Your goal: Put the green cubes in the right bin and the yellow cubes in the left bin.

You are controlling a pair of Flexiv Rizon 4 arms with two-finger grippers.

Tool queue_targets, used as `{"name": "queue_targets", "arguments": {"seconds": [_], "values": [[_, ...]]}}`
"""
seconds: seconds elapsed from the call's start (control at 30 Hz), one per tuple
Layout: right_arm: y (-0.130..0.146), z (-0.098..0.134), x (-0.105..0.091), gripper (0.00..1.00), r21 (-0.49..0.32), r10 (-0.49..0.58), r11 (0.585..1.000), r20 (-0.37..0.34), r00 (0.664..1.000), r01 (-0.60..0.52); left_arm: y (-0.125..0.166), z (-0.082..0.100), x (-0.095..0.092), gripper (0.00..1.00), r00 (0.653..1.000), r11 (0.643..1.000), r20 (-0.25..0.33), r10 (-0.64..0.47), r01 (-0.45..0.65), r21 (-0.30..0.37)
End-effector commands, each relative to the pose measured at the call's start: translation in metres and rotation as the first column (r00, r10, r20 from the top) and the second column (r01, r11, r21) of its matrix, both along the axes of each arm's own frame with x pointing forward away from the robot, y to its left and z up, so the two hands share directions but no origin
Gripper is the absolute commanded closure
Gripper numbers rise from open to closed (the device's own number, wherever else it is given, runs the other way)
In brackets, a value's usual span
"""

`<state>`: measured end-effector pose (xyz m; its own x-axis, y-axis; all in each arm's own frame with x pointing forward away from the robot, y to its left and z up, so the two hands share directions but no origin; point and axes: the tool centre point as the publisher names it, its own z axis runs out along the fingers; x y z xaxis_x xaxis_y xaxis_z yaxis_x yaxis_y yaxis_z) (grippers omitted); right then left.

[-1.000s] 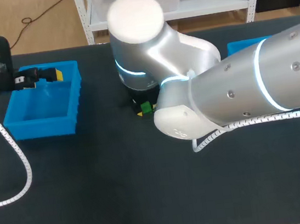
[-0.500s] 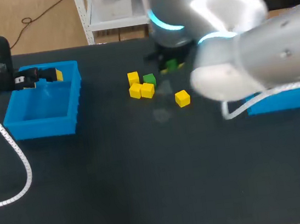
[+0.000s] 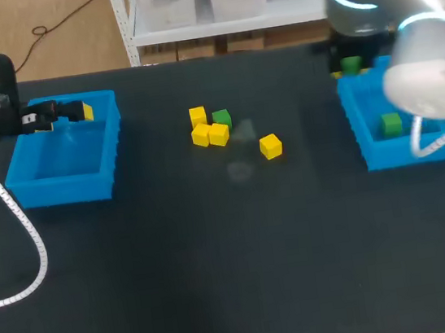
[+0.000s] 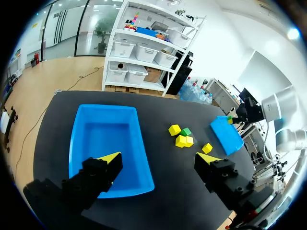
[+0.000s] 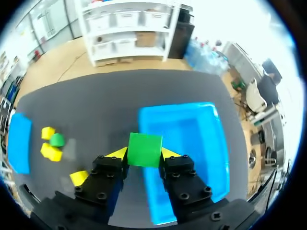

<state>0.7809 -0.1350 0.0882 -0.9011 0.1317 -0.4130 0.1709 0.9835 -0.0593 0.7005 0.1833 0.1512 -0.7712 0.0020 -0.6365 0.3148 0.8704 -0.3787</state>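
The right end effector [image 5: 145,154] is clamped on a green cube [image 5: 145,145], held above the right bin [image 5: 211,143] at its wall facing the loose cubes. A second green cube [image 3: 391,123] lies inside that bin. On the bench [image 3: 218,257] well apart from the right bin, a third green cube [image 3: 222,119] touches three clustered yellow cubes [image 3: 209,134], a lone yellow cube [image 3: 270,145] lies nearer the right bin, and at the left bin [image 4: 105,134], farthest from it, the left end effector [image 4: 159,162] hangs spread wide, holding nothing.

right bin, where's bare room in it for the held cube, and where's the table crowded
Right bin: bare floor at its far end, beyond the loose green cube inside. Table: bare in front of both bins; crowded only at the cube cluster mid-table.
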Motion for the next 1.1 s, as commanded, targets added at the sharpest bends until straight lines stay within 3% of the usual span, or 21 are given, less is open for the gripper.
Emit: {"name": "queue_targets", "arguments": {"seconds": [0.03, 0.27, 0.3, 0.33, 0.37, 0.57, 0.77, 0.9, 1.1], "values": [[-0.045, -0.005, -0.010, 1.00, -0.005, -0.034, 0.999, 0.039, 0.999, 0.035, 0.001, -0.001, -0.001, 0.00, 1.000, 1.000, 0.006, -0.003, 0.003, -0.006], [-0.072, -0.026, -0.019, 1.00, -0.013, -0.104, 0.994, -0.006, 0.995, 0.104, 0.001, -0.001, -0.001, 0.00, 1.000, 1.000, 0.006, -0.003, 0.003, -0.006], [-0.073, -0.029, -0.019, 0.74, -0.010, -0.110, 0.994, -0.015, 0.994, 0.110, 0.001, -0.001, -0.001, 0.00, 1.000, 1.000, 0.006, -0.003, 0.003, -0.006], [-0.073, -0.032, -0.020, 0.41, -0.008, -0.115, 0.993, -0.024, 0.993, 0.115, 0.001, -0.001, -0.001, 0.00, 1.000, 1.000, 0.006, -0.003, 0.003, -0.006], [-0.073, -0.033, -0.020, 0.00, -0.002, -0.118, 0.993, -0.026, 0.993, 0.118, 0.001, -0.001, -0.001, 0.00, 1.000, 1.000, 0.006, -0.003, 0.003, -0.006], [-0.070, -0.031, -0.017, 0.00, 0.039, -0.090, 0.995, -0.021, 0.996, 0.090, 0.001, -0.001, -0.001, 0.00, 1.000, 1.000, 0.006, -0.003, 0.003, -0.006], [-0.052, -0.008, -0.002, 0.00, 0.102, 0.030, 0.994, 0.030, 0.999, -0.033, 0.001, -0.001, -0.001, 0.00, 1.000, 1.000, 0.006, -0.003, 0.003, -0.006], [-0.027, 0.010, 0.017, 0.00, 0.068, 0.128, 0.989, 0.074, 0.989, -0.133, 0.001, -0.001, -0.001, 0.00, 1.000, 1.000, 0.006, -0.003, 0.003, -0.006], [0.025, 0.032, 0.039, 0.00, -0.023, 0.321, 0.947, 0.105, 0.941, -0.321, 0.001, -0.001, -0.001, 0.00, 1.000, 1.000, 0.006, -0.003, 0.003, -0.006]]}}
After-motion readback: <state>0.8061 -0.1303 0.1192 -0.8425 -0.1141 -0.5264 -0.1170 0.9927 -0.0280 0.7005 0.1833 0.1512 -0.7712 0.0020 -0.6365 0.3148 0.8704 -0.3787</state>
